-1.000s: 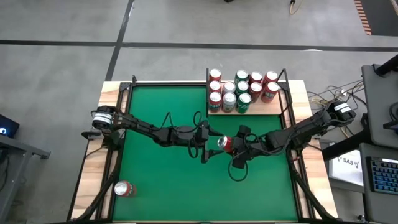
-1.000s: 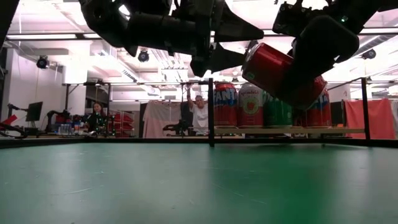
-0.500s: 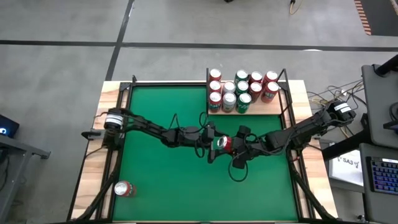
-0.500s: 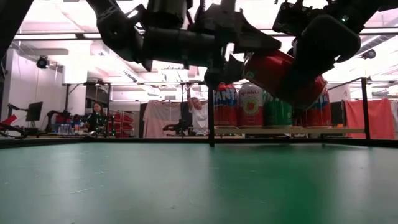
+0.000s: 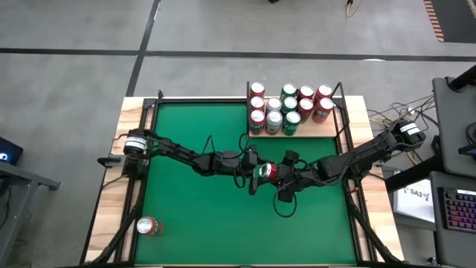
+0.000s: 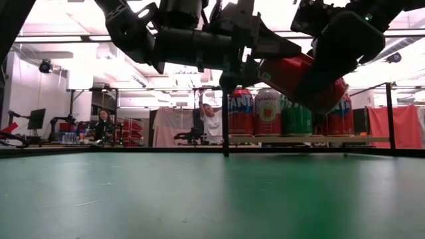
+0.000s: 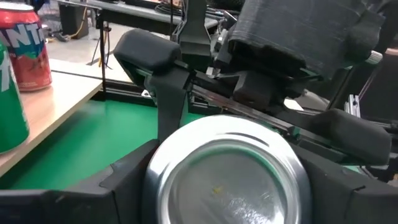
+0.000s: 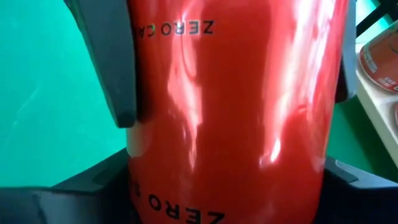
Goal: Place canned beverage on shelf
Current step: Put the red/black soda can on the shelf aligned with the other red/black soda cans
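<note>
My right gripper (image 5: 277,174) pinches the red can (image 5: 268,173) mid-air, well short of the shelf (image 5: 294,132). My left gripper (image 5: 255,173) has its fingers closed on the can's end. This looks like a handover; left has clamped; next, right lets go.

— Where are the arms?
— Both reach inward and meet mid-surface, raised off it. The right gripper (image 5: 275,176) has its fingers (image 8: 102,62) clamped on a red can (image 5: 266,172); the left gripper (image 5: 253,172) has its fingers (image 7: 155,59) around the can's end.
</note>
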You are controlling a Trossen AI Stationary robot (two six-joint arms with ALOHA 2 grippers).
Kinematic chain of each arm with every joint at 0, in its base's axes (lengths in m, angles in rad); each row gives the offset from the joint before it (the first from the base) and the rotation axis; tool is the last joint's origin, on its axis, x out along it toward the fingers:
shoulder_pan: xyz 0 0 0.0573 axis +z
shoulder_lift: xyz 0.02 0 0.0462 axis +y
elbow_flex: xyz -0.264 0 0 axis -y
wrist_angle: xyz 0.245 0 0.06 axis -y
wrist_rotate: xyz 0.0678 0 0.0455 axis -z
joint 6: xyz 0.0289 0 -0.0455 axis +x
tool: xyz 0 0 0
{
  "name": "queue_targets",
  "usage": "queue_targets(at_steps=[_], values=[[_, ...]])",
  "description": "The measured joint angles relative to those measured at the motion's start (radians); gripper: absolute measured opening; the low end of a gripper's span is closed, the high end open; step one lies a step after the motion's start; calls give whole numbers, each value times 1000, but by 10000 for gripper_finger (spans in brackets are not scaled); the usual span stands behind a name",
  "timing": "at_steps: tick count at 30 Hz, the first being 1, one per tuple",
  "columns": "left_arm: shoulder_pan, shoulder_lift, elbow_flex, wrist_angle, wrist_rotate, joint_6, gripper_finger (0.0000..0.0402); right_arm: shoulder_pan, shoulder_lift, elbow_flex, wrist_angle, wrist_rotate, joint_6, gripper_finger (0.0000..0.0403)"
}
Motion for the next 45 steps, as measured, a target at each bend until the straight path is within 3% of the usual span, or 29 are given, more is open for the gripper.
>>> queue_targets(at_steps=[4, 9, 13, 18, 20, 22, 27, 31, 35, 39, 45], values=[[9, -46, -9, -36, -23, -54, 283, 0, -1, 53, -92, 12, 40, 348], [13, -168, -114, 23, -81, -55, 283, 16, -13, 182, -289, 49, 59, 361], [14, -304, -285, 217, -94, -56, 283, 67, -49, 278, -406, 125, 35, 361], [4, -444, -508, 633, -61, -61, 283, 178, -134, 321, -379, 299, -24, 361], [-1, -465, -560, 768, -12, -79, 283, 223, -163, 290, -257, 389, -100, 361], [-7, -504, -567, 753, 7, -79, 283, 255, -180, 234, -78, 446, -219, 362], [-19, -501, -524, 751, 54, -66, 283, 255, -152, 68, 561, 473, -552, 362], [-21, -491, -442, 764, 172, -84, 283, 226, -57, -47, 1122, 424, -807, 362], [-21, -490, -362, 735, 251, -102, 283, 176, 68, -90, 1536, 257, -948, 362], [-21, -485, -298, 710, 290, -112, 283, 118, 166, -45, 1679, 65, -991, 363], [-21, -471, -260, 636, 297, -111, 283, 51, 245, 96, 1684, 18, -1000, 363]])
